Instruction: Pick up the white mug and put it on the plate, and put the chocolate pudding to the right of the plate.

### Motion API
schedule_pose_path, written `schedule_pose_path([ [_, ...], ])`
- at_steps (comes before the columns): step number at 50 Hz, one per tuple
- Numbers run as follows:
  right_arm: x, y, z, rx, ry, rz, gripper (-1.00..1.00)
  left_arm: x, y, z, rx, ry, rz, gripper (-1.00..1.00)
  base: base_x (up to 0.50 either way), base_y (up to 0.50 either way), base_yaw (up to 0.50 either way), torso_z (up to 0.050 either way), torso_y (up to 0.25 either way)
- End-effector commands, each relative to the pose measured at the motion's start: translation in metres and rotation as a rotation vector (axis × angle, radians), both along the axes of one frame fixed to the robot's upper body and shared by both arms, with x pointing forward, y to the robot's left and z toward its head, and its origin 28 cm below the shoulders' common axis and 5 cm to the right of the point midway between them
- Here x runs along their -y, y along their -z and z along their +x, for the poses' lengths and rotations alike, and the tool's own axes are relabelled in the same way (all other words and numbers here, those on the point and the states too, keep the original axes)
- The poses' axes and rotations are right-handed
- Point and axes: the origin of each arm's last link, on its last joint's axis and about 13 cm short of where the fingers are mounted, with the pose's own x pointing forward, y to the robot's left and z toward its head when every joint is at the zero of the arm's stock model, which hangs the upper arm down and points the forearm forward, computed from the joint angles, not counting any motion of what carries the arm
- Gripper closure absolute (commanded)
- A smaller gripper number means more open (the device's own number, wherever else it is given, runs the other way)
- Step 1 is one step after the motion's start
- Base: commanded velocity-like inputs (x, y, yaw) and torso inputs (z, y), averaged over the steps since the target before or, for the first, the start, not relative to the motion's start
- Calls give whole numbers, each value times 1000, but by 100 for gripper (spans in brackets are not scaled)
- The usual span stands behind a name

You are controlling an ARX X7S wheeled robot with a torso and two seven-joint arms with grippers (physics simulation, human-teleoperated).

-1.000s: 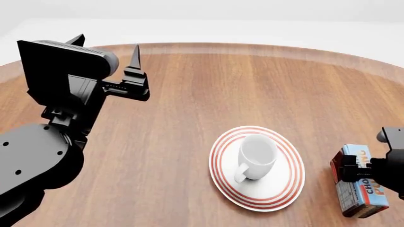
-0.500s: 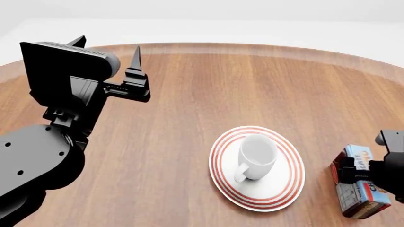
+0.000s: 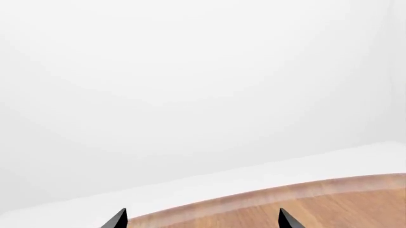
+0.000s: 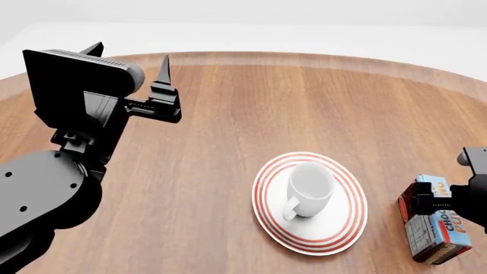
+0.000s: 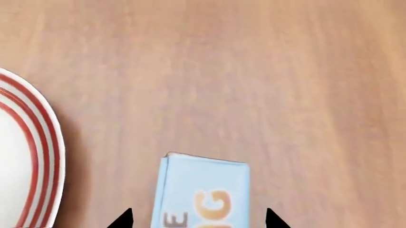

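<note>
- Desk (image 4: 304,103): round wooden top, fills most of the head view; pale floor beyond its far rim.
- Left arm (image 4: 53,188): black, occupies the left side of the head view, raised above the desk. Left gripper (image 4: 129,57) at upper left, tips pointing up and away from the desk. Left wrist view shows two dark tips at the lower edge with a broad gap, nothing between them: jaws wide, empty.
- Plate (image 4: 335,228): white with red rings, lower centre-right of the head view, flat on the desk. Its rim also shows at the left edge of the right wrist view (image 5: 38,156).
- White mug (image 4: 308,188): upright on the plate, roughly at its middle, handle turned toward the lower left of the frame.
- Chocolate pudding (image 4: 435,225): carton lying on the desk at lower right of the head view, right of the plate, near its rim but apart from it. Right wrist view shows its light blue face with orange letters (image 5: 199,194).
- Right gripper (image 4: 441,201): lower right edge of the head view, over the carton. In the right wrist view one tip stands on each side of the carton with wood visible between tip and carton: jaws spread, not clamped on it.
</note>
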Motion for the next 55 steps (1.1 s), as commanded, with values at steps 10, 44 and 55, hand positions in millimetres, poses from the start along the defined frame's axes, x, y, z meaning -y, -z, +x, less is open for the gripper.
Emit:
schedule_pose_path([
  [10,-6,-56,2,67,-31,-56,-100,1,-7,-2,34,29,-5,-100,0,0,0,0,0],
  [44,-20,-170,5,419,-141,-202,-100,0,-5,-3,37,35,-13,-100,0,0,0,0,0],
  [55,-18,-178,-3,499,-103,-243,-100,-1,-4,-2,36,29,-16,-100,0,0,0,0,0],
])
